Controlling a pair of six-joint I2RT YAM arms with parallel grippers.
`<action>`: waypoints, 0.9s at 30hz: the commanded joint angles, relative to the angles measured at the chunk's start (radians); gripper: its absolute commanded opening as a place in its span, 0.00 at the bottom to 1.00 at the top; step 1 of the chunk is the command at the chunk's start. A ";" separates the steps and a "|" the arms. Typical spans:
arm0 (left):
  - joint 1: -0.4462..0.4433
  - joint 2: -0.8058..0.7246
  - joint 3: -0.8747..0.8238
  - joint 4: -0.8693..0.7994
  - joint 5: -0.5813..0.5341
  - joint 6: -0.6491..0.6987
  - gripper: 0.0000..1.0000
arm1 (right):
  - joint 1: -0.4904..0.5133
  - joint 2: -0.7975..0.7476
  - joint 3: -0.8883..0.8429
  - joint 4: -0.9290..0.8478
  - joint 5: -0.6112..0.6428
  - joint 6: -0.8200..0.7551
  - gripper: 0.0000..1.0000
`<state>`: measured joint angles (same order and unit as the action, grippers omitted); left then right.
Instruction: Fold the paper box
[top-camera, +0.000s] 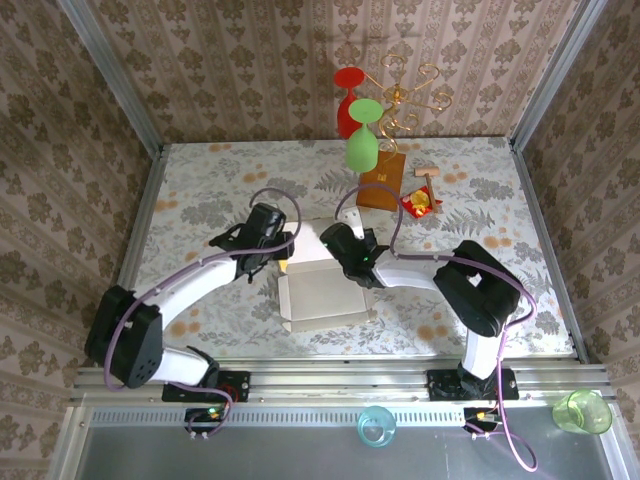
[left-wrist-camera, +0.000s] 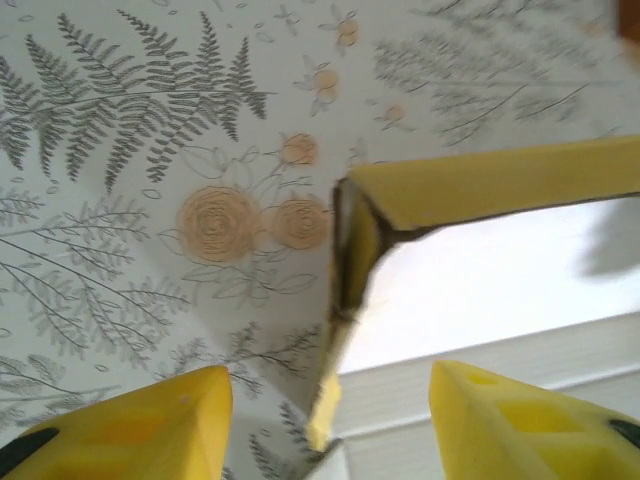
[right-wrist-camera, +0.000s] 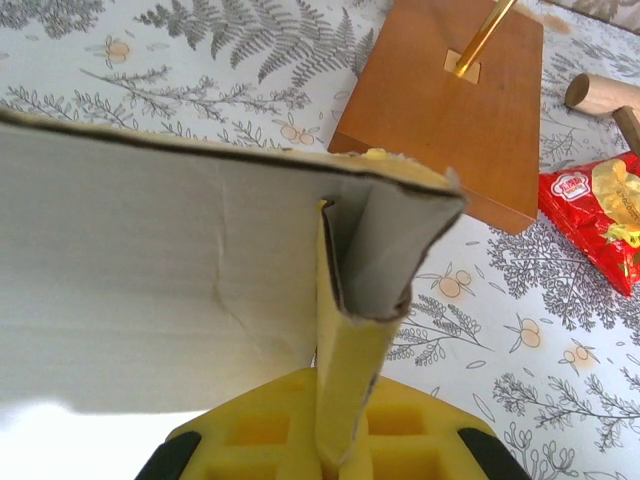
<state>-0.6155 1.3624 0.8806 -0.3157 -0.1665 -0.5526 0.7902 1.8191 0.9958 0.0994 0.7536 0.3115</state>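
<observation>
Grip check, mid-frame: R gripper (right-wrist-camera: 335, 445) pinches wall of thin mustard-yellow cardboard paper box (right-wrist-camera: 150, 270), L gripper (left-wrist-camera: 330, 400) spread astride its corner, so I'd close L slowly, square-on.

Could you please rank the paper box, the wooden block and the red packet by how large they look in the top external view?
Largest: paper box.
Next: wooden block.
Smallest: red packet.
</observation>
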 joint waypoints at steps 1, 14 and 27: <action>0.002 -0.071 0.001 -0.043 0.092 -0.118 0.56 | -0.001 0.013 -0.052 0.087 0.008 -0.026 0.00; 0.247 -0.072 0.096 -0.069 0.387 -0.411 0.64 | -0.001 0.026 -0.084 0.162 0.009 -0.038 0.00; 0.230 0.028 0.068 0.041 0.453 -0.485 0.48 | 0.000 0.023 -0.097 0.159 0.010 -0.031 0.00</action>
<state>-0.3775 1.3884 0.9512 -0.3111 0.2573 -1.0088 0.7902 1.8191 0.9264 0.2821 0.7528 0.2825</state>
